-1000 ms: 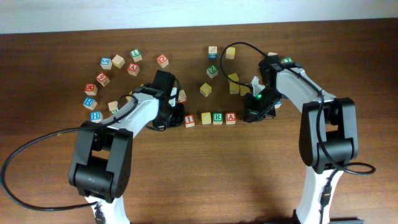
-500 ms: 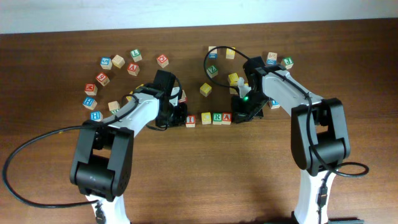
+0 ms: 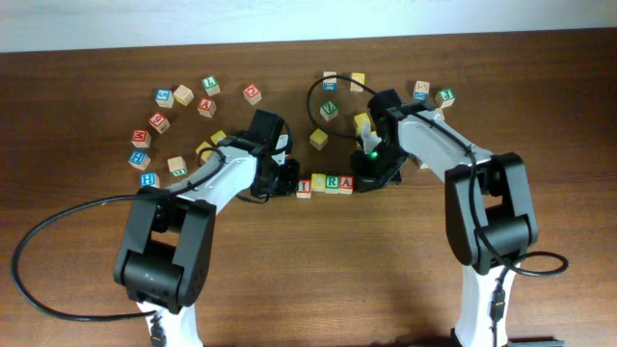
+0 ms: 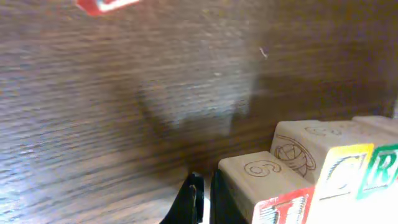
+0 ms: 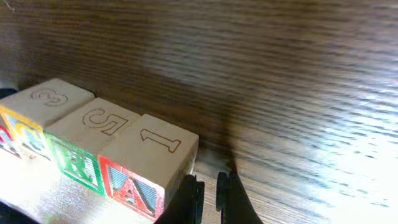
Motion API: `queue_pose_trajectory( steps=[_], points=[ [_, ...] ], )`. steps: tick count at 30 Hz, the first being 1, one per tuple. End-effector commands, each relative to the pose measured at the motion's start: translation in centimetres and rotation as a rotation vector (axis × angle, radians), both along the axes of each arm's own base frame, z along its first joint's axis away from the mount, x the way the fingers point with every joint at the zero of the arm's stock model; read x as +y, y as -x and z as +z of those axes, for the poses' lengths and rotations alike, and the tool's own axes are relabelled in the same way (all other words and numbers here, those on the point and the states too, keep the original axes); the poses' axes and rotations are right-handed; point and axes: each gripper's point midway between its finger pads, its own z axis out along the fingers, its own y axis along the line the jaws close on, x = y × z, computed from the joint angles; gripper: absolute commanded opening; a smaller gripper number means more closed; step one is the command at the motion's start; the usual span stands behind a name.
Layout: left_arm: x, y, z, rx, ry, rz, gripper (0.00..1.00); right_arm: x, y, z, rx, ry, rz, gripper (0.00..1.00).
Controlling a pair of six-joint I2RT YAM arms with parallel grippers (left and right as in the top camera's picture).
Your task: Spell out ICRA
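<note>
Dark wood-grain table (image 3: 318,275) below white wall (image 3: 289,19); ICRA row (image 3: 325,183) between left gripper (image 3: 291,183) and right gripper (image 3: 364,180), jaws pressed together.

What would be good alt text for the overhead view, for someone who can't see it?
Four letter cubes spelling ICRA sit in a tight row mid-table, with the shut left gripper at the I end and the shut right gripper at the A end. Other letter cubes lie scattered farther back on the dark wooden table.

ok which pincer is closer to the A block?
Right. The right pincer sits just beside the A block; the left pincer is at the opposite end of the word, beside the I block.
</note>
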Motion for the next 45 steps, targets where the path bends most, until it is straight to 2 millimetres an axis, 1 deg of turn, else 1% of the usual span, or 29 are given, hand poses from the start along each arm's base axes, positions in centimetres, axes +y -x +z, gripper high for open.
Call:
queue_pose_trajectory(
  steps=[1,5,6,10,12,13,15,16,17,18,19,20,22,23,24,25,26,29,34,39,45],
  points=[
    [0.1,-0.4,-0.9,0.002,-0.017,0.03,0.0,0.8,0.5,-0.3,0.003,0.001,0.018,0.04],
    [0.0,-0.6,-0.8,-0.008,-0.015,0.03,0.0,0.1,0.3,-0.6,-0.01,0.049,0.019,0.04],
    [0.1,-0.5,-0.9,-0.004,-0.017,0.031,0.0,-0.4,0.2,-0.8,-0.017,0.078,0.02,0.04],
    [0.8,-0.7,-0.5,0.006,-0.021,0.049,0.0,-0.5,0.1,-0.8,-0.018,0.08,0.018,0.04],
    [1.8,-1.0,0.4,0.007,-0.033,0.07,0.0,-0.5,0.1,-0.8,-0.019,0.08,0.018,0.04],
    [3.0,-1.2,1.4,-0.002,-0.063,0.095,0.0,-0.5,0.1,-0.8,-0.019,0.08,0.018,0.04],
    [4.8,-1.3,3.2,-0.017,-0.103,0.123,0.0,-0.5,0.1,-0.8,-0.019,0.08,0.018,0.04],
    [5.5,-1.0,4.5,-0.028,-0.105,0.113,0.0,-0.5,0.1,-0.8,-0.019,0.08,0.018,0.05],
    [5.5,-0.1,5.2,-0.01,-0.095,0.095,0.0,-0.5,0.1,-0.8,-0.019,0.08,0.018,0.04],
    [5.3,0.8,5.3,0.024,-0.082,0.088,0.0,-0.5,0.1,-0.8,-0.019,0.08,0.018,0.05],
    [4.4,2.2,5.1,0.077,-0.059,0.062,0.0,-0.5,0.1,-0.8,-0.021,0.08,0.018,0.05],
    [3.1,3.8,4.1,0.115,-0.058,0.034,0.0,-0.4,-0.1,-0.8,-0.026,0.078,0.018,0.04],
    [1.5,5.0,3.1,0.121,-0.056,0.022,0.0,-0.4,-0.2,-0.8,-0.03,0.077,0.018,0.04],
    [0.9,5.1,2.7,0.112,-0.053,0.02,0.0,-0.4,-0.2,-0.8,-0.031,0.077,0.018,0.04],
    [0.3,5.1,2.3,0.091,-0.059,0.019,0.0,-0.4,-0.2,-0.8,-0.03,0.077,0.018,0.04],
    [0.4,4.5,1.9,0.049,-0.089,0.034,0.0,-0.4,-0.1,-0.8,-0.028,0.078,0.018,0.04],
    [0.5,4.3,1.8,0.047,-0.095,0.056,0.0,-0.4,-0.1,-0.8,-0.026,0.078,0.018,0.05],
    [0.2,3.9,1.6,0.025,-0.076,0.069,0.0,-0.4,-0.1,-0.8,-0.027,0.078,0.018,0.04],
    [-0.5,3.6,0.8,0.015,-0.033,0.068,0.0,-0.4,-0.2,-0.8,-0.032,0.076,0.017,0.04],
    [-1.2,2.7,1.1,-0.021,0.001,0.064,0.0,-0.4,-0.2,-0.8,-0.032,0.076,0.017,0.04],
    [-1.3,2.3,1.2,-0.037,0.009,0.064,0.0,-0.4,-0.2,-0.8,-0.032,0.076,0.017,0.04]
  ],
)
